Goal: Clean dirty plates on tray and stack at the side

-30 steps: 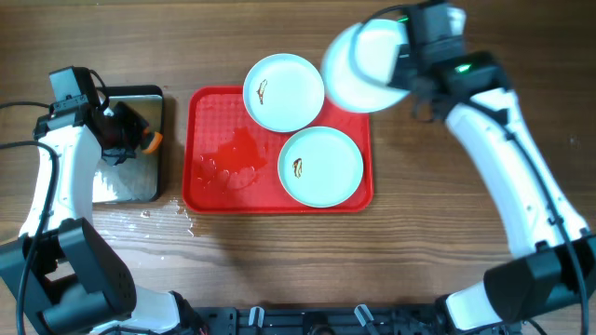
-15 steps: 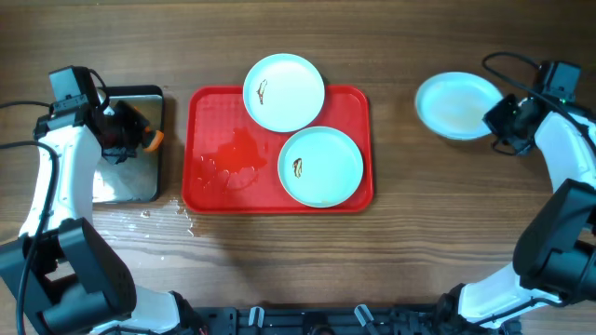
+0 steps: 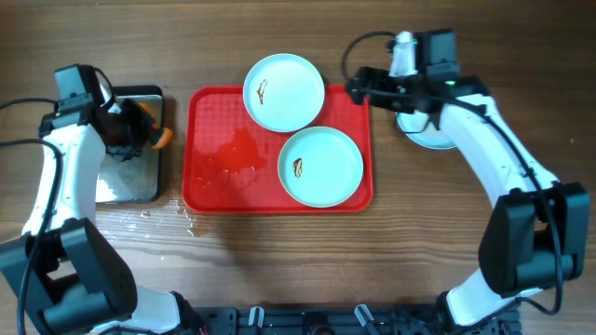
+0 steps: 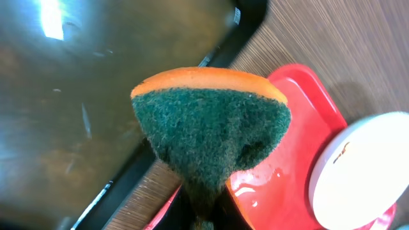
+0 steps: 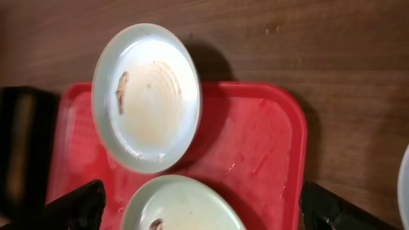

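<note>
**Two smeared plates waiting on the tray, one set aside at the right**

At the far left, the left gripper [image 3: 138,133] is hanging over the black tray [image 3: 130,191], its fingers clamping an orange-and-green sponge [image 4: 211,128].

In the middle, the red tray [image 3: 219,116] is lying on the wooden table [image 3: 466,37], with a wet patch glistening on its left half. Two plates are resting on it. The far plate [image 3: 284,91] is overhanging the tray's far edge, and the near plate [image 3: 321,166] is sitting inside the right half. Each is showing a small brown smear, and the far plate a broad pale-brown one too.

At the right, the right gripper [image 3: 358,90] is hovering over the tray's far right corner with its fingers spread wide and holding nothing. The third plate [image 3: 424,138] is lying on the table just right of the tray and is partly hidden by the right arm, so whether it is smeared cannot be told.

Handling, as a judgement: the plates are looking stiff, smooth and light, probably slippery where wet and liable to chip if dropped. The rim is offering the only purchase for two fingers. The far plate's overhanging edge is looking the easiest place to pinch, since a finger can pass beneath it.

Count: three plates, two trays (one red, one black), one sponge.
</note>
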Robot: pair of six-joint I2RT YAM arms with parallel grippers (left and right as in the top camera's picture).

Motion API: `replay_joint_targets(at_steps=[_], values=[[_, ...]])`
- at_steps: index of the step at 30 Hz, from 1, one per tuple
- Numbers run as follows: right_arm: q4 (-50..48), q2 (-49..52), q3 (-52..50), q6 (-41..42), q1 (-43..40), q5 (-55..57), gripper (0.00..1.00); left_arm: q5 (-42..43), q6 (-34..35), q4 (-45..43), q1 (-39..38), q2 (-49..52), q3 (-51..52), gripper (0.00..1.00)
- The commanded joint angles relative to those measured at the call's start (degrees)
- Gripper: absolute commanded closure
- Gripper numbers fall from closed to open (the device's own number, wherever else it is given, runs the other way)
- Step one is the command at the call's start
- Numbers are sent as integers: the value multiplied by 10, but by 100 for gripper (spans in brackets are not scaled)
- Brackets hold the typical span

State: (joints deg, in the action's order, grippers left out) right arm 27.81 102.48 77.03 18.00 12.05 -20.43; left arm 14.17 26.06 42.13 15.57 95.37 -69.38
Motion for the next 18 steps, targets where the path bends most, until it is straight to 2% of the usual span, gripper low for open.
replay_joint_targets(at_steps=[1,2,6,7,8,9,11,16,18], values=[[-37,17,41,19,71,149,10,31,-34,-2,-71,3,-7,96],[-56,23,41,32,84,186,11,31,-34,-2,-91,3,-7,96],[-130,76,41,37,113,190,14,16,-34,-1,-145,3,-7,96],[-140,106,41,57,119,196,20,0,-33,3,-154,3,-7,96],[-146,124,41,67,119,196,34,-10,-33,9,-157,3,-7,96],[-157,153,41,99,119,195,41,-31,-33,21,-157,3,-7,96],[-173,178,41,106,119,178,43,-51,-34,29,-157,3,-7,96],[-177,209,41,106,119,178,56,-51,-34,29,-157,3,-6,96],[-177,213,41,107,119,178,74,-51,-33,29,-157,3,-6,96]])
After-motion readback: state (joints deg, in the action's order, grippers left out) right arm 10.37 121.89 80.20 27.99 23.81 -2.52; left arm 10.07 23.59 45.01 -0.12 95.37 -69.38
